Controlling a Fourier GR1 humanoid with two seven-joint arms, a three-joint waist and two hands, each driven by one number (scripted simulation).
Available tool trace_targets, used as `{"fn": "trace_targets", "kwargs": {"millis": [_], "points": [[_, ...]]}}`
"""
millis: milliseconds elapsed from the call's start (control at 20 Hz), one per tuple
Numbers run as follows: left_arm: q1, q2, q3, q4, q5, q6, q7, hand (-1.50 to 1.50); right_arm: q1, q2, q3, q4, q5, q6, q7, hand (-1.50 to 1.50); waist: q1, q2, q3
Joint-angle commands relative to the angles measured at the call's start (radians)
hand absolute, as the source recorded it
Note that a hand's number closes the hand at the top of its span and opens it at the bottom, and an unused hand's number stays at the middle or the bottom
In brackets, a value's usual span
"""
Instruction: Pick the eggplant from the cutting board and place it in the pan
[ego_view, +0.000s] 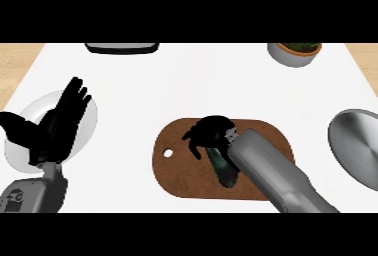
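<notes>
Quick tally across the counter, one of each, hands excepted.

Counting two black hands: left hand (55, 125) over at the left side, right hand (210, 131) over the middle. Two grey forearms as well, left forearm (33, 195) and right forearm (277, 172), coming in from the lower edge. One brown cutting board (184, 175), and on it one dark eggplant (224, 167). One silver pan (358, 147) at the right edge. One white plate (85, 122) on the left. One potted plant (295, 52) up at the far right, and one dark-rimmed object (122, 47) at the far edge, cut off, kind unclear.
</notes>
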Motion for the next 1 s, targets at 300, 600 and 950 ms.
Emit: {"fn": "trace_targets", "kwargs": {"millis": [300,600,950], "points": [[0.004,-0.016,-0.007,-0.015,-0.027,0.018,0.024,0.00,0.048,0.055,-0.043,0.085,0.006,-0.060,-0.071,1.50,0.005,0.018,0.006],[0.081,0.024,0.086,0.013,0.006,0.020,-0.015,0.00,0.375,-0.204,-0.177,-0.241,-0.004,-0.217,0.069,1.50,-0.134,-0.019,0.005],[0.115,0.029,0.105,-0.032,0.009,0.038,0.005,0.00,0.539,-0.387,-0.380,-0.639,-0.063,-0.439,0.032,1.50,-0.175,-0.038,0.005]]}}
